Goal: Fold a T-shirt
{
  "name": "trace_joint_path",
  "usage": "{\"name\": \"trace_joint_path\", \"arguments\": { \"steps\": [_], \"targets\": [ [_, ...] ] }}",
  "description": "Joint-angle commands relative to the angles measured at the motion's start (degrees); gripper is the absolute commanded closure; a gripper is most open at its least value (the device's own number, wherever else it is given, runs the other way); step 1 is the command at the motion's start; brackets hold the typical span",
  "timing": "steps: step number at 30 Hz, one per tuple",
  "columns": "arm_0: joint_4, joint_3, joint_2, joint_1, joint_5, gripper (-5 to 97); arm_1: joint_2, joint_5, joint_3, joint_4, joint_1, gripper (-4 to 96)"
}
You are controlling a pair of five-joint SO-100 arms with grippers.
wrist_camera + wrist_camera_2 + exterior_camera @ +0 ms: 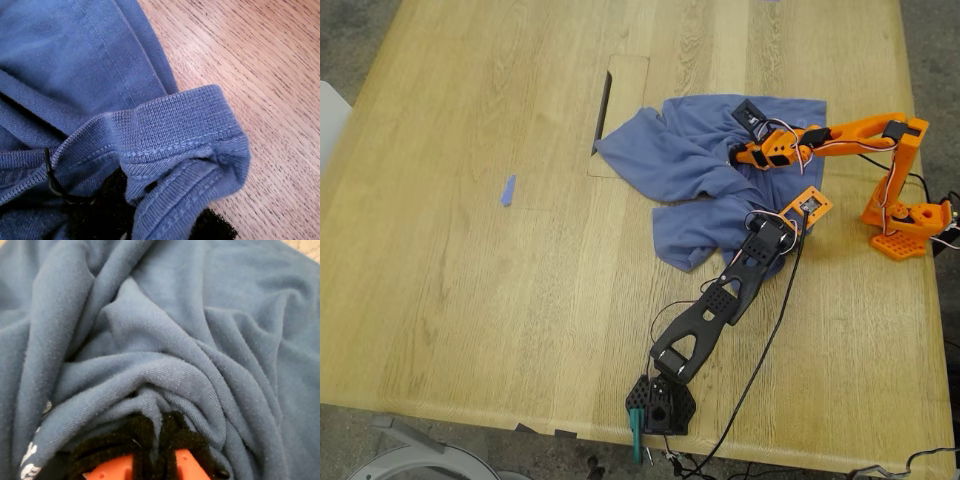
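The slate-blue T-shirt (690, 170) lies crumpled on the wooden table (470, 300), towards the exterior view's right. My first gripper (772, 222), on the black arm, is at the shirt's edge nearest the exterior view's right. It is shut on a ribbed hem (175, 135) that folds over its black fingers (100, 215). My second gripper (736, 153), on the orange arm, sits in the middle of the cloth. Its dark pads (135, 440) are shut on a bunched ridge of fabric (165, 385). A bit of white print (30, 460) shows beside them.
A tiny blue scrap (507, 190) lies on the wood at the exterior view's left. A dark slot (603, 110) in the tabletop runs beside the shirt. The orange arm's base (905, 225) and the black arm's base (660, 405) trail cables (770, 340).
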Motion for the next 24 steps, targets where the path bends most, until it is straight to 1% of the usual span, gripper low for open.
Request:
{"name": "trace_joint_path", "arguments": {
  "steps": [1, 7, 15, 24],
  "targets": [
    [0.35, -1.49, -0.09, -0.44, -1.49, 92, 5.36, -0.44, -3.43, 0.53, -0.26, 91.2],
    [0.00, -1.76, 4.75, -1.76, -3.69, 92, 8.44, -0.53, -3.52, 1.41, -1.05, 91.2],
    [4.04, -1.67, 14.15, -5.45, -3.60, 92, 10.90, -0.70, -5.27, 4.04, -3.08, 91.2],
    [12.22, -1.58, 25.05, -8.35, -4.04, 92, 15.73, -1.05, -5.27, 6.42, -4.04, 91.2]
  ]
}}
